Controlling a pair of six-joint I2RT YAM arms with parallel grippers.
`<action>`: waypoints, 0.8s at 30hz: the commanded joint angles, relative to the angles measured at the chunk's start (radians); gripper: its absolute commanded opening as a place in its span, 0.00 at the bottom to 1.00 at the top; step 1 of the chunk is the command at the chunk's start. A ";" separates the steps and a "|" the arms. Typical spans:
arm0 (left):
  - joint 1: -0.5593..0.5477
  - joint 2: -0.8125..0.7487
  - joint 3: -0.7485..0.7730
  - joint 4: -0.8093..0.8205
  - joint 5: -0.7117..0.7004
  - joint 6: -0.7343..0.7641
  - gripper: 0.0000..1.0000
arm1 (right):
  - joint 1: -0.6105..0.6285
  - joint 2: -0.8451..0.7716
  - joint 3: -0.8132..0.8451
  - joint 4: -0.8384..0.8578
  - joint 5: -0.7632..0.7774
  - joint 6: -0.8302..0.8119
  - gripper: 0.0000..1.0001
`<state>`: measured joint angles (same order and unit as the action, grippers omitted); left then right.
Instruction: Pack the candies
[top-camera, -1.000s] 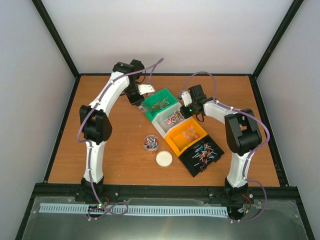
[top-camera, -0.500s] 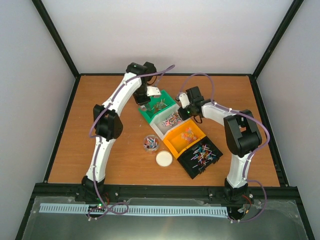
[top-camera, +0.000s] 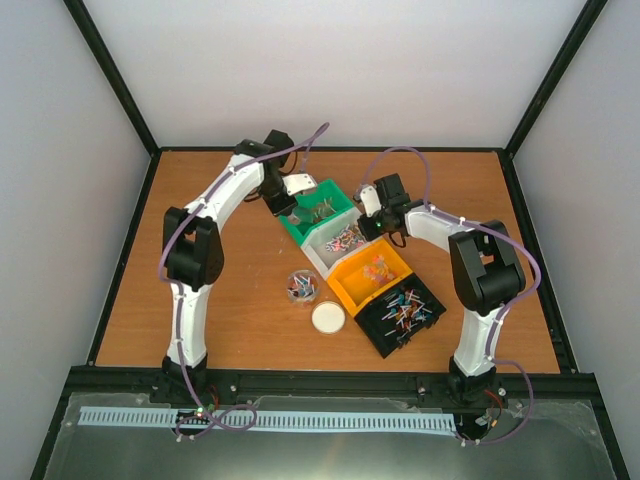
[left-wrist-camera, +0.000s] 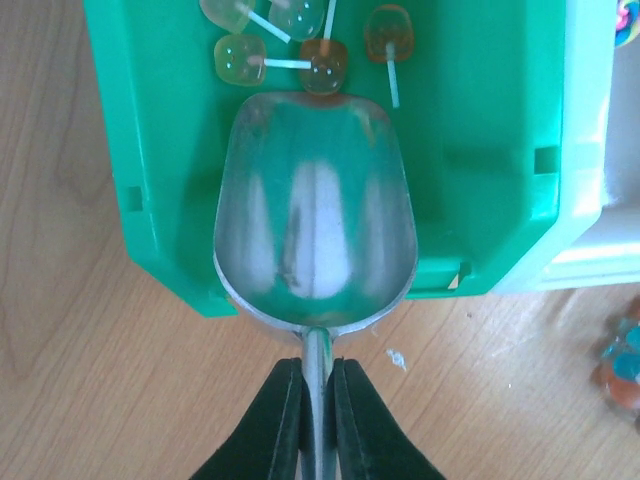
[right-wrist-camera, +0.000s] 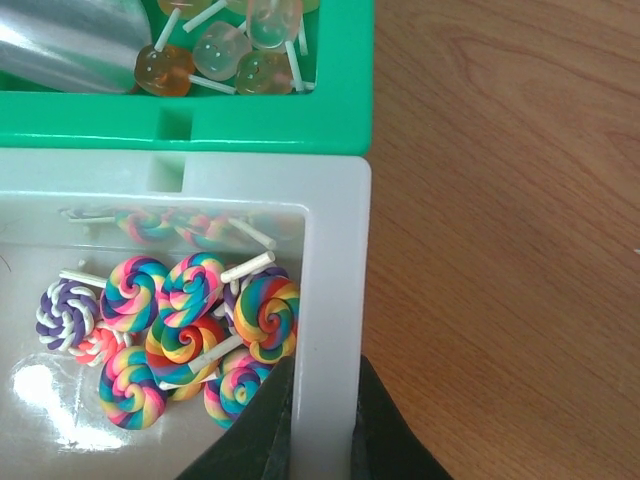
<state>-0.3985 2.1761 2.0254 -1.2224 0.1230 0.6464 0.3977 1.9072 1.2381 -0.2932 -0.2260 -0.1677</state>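
Note:
My left gripper (left-wrist-camera: 317, 400) is shut on the thin handle of a metal scoop (left-wrist-camera: 315, 220). The empty bowl of the scoop lies inside the green bin (left-wrist-camera: 480, 150), its tip touching translucent lollipop candies (left-wrist-camera: 325, 65) at the far end. In the top view that gripper (top-camera: 285, 195) sits at the green bin's (top-camera: 318, 210) back left edge. My right gripper (right-wrist-camera: 322, 430) is shut on the side wall of the white bin (right-wrist-camera: 335, 300), which holds rainbow swirl candies (right-wrist-camera: 190, 330). From above it (top-camera: 372, 215) is at the white bin's (top-camera: 340, 243) right side.
An orange bin (top-camera: 375, 272) and a black bin (top-camera: 403, 312), both with candies, continue the row toward the front right. A small clear jar (top-camera: 301, 286) with a few candies and a round white lid (top-camera: 328, 318) stand on the wooden table in front of the bins.
The left arm swung right over the green bin with the scoop, then drew back a little to the left. The right arm has stayed on the white bin.

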 joint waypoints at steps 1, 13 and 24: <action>-0.033 0.097 -0.104 0.230 0.196 -0.059 0.01 | 0.020 -0.032 -0.015 0.043 -0.079 -0.025 0.03; -0.030 0.022 -0.225 0.325 0.167 -0.016 0.01 | 0.002 -0.032 -0.018 0.045 -0.070 -0.028 0.03; 0.005 -0.060 -0.421 0.590 0.397 -0.165 0.01 | -0.031 -0.028 -0.015 0.039 -0.134 -0.014 0.03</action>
<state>-0.3912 2.1246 1.6787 -0.6830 0.4160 0.5514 0.3714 1.8999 1.2228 -0.2764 -0.2497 -0.1558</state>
